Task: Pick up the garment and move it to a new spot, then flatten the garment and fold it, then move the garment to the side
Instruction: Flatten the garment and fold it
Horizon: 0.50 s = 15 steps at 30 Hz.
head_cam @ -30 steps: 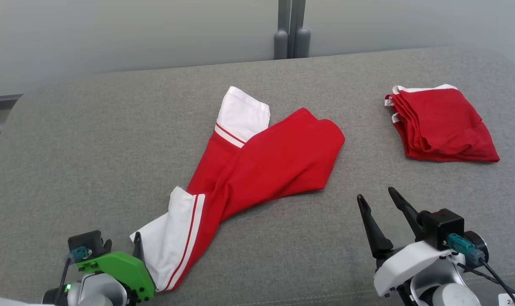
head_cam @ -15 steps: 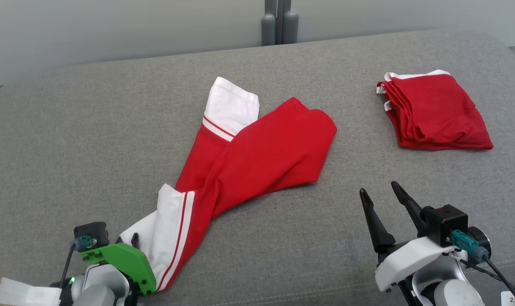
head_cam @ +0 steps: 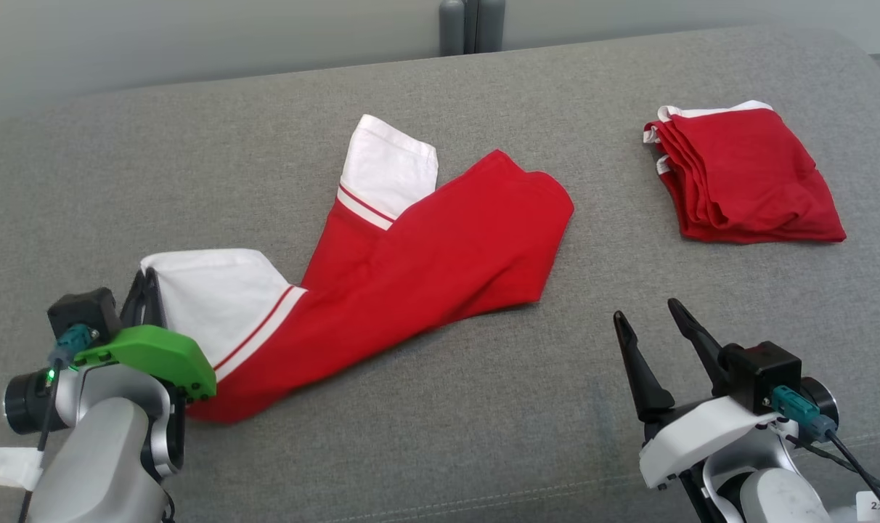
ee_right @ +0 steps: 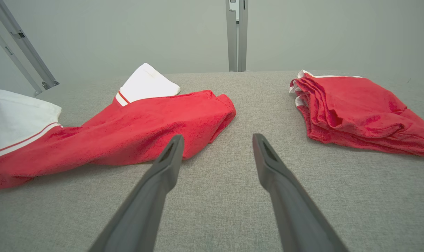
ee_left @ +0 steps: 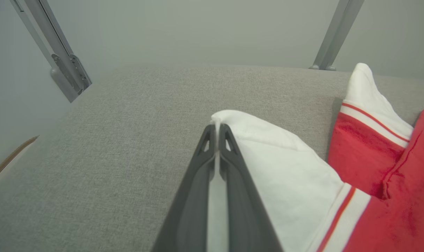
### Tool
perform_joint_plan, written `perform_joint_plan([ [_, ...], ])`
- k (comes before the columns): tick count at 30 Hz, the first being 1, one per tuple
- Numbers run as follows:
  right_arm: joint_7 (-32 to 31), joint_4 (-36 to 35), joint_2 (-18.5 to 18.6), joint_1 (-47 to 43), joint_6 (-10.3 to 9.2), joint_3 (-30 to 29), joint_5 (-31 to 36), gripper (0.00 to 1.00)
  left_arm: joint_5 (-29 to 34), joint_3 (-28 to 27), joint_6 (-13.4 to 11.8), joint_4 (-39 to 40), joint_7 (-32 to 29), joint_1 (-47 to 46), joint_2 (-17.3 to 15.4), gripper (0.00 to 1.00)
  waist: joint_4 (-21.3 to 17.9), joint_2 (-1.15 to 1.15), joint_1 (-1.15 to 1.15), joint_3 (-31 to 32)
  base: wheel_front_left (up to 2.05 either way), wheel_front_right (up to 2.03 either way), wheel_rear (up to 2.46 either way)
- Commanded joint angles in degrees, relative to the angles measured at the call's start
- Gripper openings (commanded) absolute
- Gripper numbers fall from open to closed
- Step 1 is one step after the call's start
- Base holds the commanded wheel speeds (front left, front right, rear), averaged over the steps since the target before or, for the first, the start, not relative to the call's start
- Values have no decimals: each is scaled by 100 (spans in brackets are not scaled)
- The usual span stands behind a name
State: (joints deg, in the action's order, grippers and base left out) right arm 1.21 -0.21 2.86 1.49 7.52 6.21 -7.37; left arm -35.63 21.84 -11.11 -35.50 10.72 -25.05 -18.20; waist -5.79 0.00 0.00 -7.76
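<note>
Across grey upholstered surface (head_cam: 193, 181), red-and-white garment (head_cam: 440, 261) sprawled unfolded at centre, folded red garment (head_cam: 745, 174) far right apparently out of the way, left gripper (ee_left: 217, 130) near left pinched tight on white cuff corner (head_cam: 215, 290), seemingly for lifting, right gripper (head_cam: 645, 309) near right spread wide, empty.

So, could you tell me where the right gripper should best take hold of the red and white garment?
Probably its red end nearest the right gripper, approached low from the robot's right: the edge lies loose on the cushion, opposite the white cuff that the left gripper pinches shut, so a pull there should stretch the cloth flat.
</note>
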Motion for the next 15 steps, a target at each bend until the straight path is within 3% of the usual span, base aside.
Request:
perform_joint_plan([
  [1,49,8,6,63,-7,5,-24,100,45,-30,-45,6,49,-104,-63,0,-18,0,0,-40,0,0,0],
  [7,51,23,6,141,-7,79,-30,100,112,-137,-86,-233,218,-464,-165,0,-126,0,0,-188,0,0,0],
  [12,47,38,6,199,-7,99,17,100,102,-157,-340,-672,26,-503,-146,0,-217,0,0,-275,0,0,0],
  [13,43,41,6,202,-7,98,22,100,104,-134,-385,-754,-42,-479,-125,21,-230,0,0,-280,0,0,0],
  [14,40,43,6,200,-7,102,24,100,100,-110,-433,-849,-139,-443,-102,95,-243,0,0,-281,0,0,0],
  [15,37,43,6,197,-7,107,25,100,79,-100,-458,-900,-179,-416,-79,100,-254,0,0,-281,0,0,0],
])
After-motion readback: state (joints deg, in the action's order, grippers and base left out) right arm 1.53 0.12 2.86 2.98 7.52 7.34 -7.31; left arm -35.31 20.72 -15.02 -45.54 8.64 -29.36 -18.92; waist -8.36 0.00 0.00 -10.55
